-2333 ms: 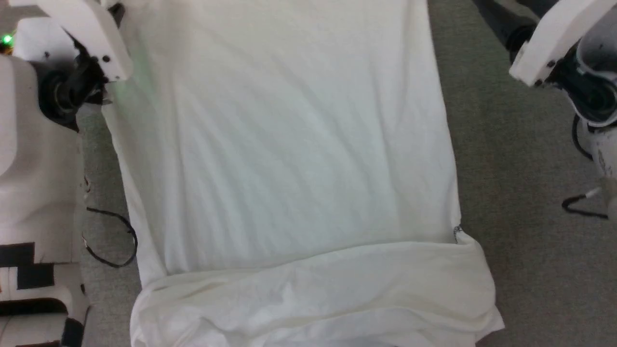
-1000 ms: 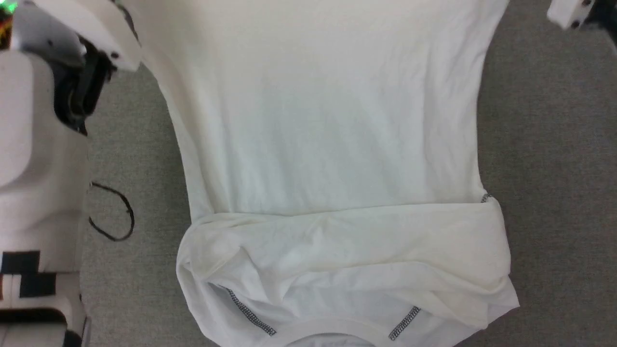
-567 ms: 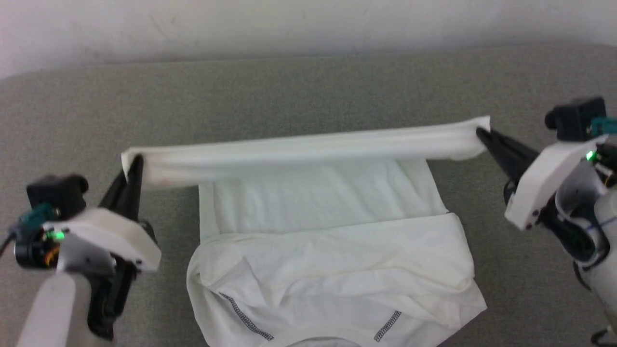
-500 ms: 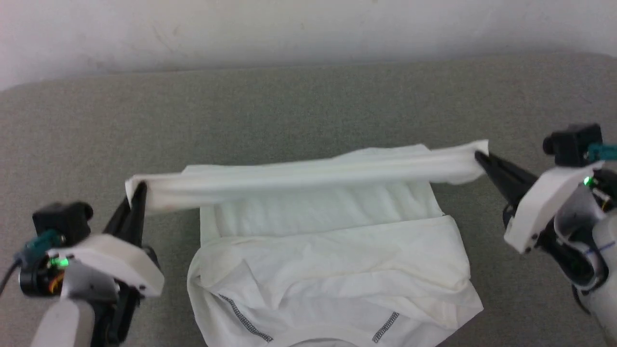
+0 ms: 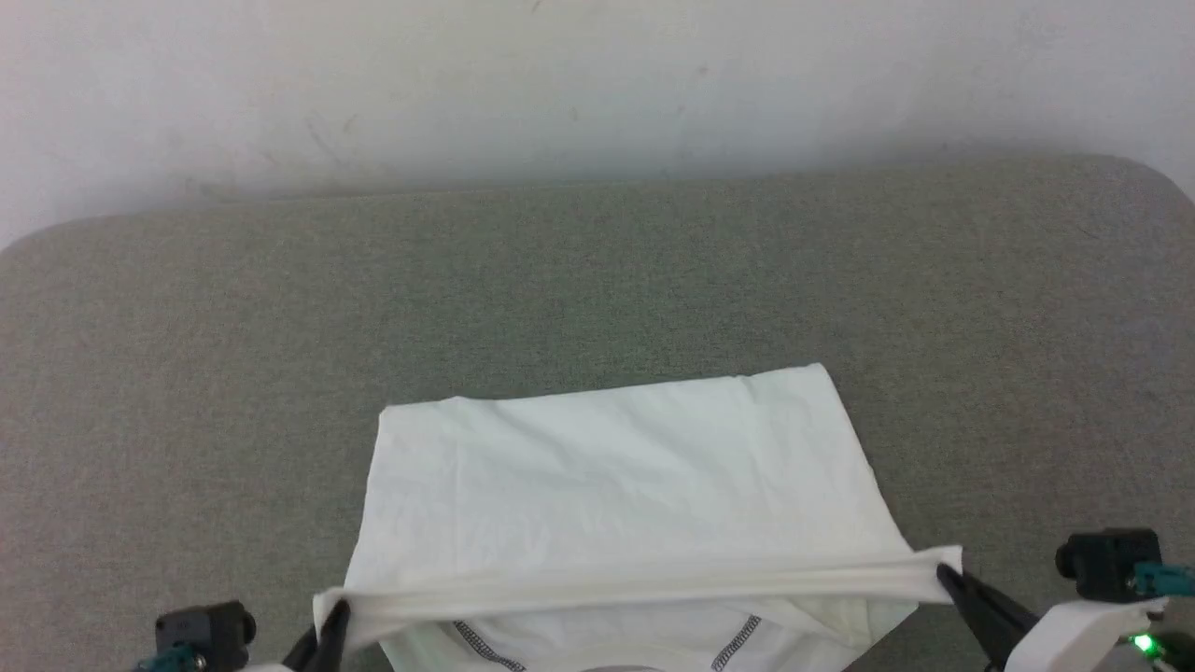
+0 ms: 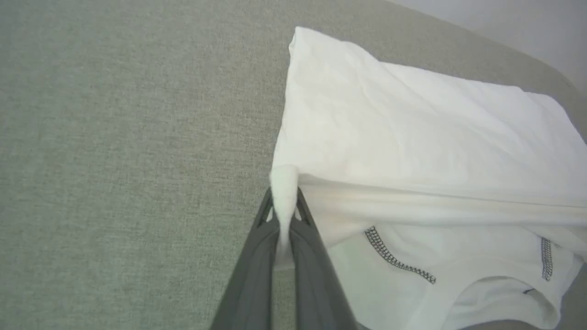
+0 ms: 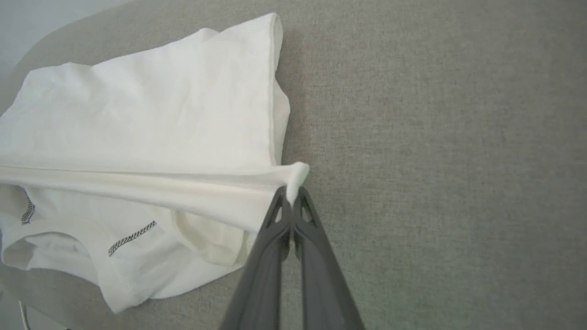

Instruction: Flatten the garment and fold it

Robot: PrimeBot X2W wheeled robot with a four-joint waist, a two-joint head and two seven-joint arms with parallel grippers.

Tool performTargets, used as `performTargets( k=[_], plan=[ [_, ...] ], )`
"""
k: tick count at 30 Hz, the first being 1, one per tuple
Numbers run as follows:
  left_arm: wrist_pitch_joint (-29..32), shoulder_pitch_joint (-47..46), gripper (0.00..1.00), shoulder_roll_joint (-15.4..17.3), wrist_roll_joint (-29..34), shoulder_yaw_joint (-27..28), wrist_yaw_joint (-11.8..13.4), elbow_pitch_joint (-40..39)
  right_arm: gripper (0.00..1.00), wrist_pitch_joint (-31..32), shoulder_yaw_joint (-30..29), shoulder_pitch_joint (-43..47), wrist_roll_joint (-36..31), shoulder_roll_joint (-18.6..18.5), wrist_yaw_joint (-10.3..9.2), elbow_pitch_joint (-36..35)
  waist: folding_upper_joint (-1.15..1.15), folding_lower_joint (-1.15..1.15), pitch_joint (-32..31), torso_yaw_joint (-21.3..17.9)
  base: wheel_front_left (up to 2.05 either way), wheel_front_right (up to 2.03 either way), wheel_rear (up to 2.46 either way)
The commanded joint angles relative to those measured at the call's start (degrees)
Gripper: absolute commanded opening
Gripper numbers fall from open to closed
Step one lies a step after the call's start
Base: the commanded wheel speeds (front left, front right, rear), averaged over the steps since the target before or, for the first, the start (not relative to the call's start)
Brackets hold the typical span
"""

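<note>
The white garment [image 5: 607, 485] lies folded over itself on the grey padded surface [image 5: 597, 280], near the front edge. Its top layer ends in a taut edge stretched between my two grippers. My left gripper [image 5: 334, 611] is shut on the left corner of that edge, seen close up in the left wrist view [image 6: 284, 208]. At the right corner, my right gripper [image 5: 943, 571] pinches the fabric, as the right wrist view [image 7: 291, 201] confirms. Dark grey stitching [image 6: 396, 263] at the neck seams shows under the held edge, nearest me.
A pale wall [image 5: 597, 84] rises behind the grey surface. The surface's rounded far corners [image 5: 1158, 182] show at left and right. Bare grey fabric stretches beyond and on both sides of the garment.
Both grippers have drawn the held edge toward me over the lower layers, so the top layer now lies flat over most of the garment. The head camera has tilted up.
</note>
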Motion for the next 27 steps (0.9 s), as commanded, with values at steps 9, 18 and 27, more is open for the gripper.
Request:
performTargets(
  k=[9, 18, 27],
  plan=[
    [4.54, 5.59, 0.43, -0.83, -3.82, -2.43, -1.10, 3.79, 1.00, 2.66, -3.98, 9.14, -4.89, 5.54, -0.14, -0.07, -0.01, 0.01, -1.67, 0.08, 0.00, 0.00, 0.00],
    [-5.78, 4.41, 1.00, -2.48, -3.70, 0.51, -2.28, 2.75, 1.00, -1.62, -5.86, 13.13, -4.15, 7.43, -0.14, -9.46, -0.01, 0.01, -3.40, 0.96, 0.00, 0.00, 0.00],
    [-24.26, -2.07, 1.00, -3.83, 3.48, -0.06, -5.25, 3.06, 1.00, 2.94, -11.51, 6.60, -2.86, 6.54, -0.14, -6.50, -0.01, 0.01, -3.76, 2.75, 0.00, 0.00, 0.00]
  ],
)
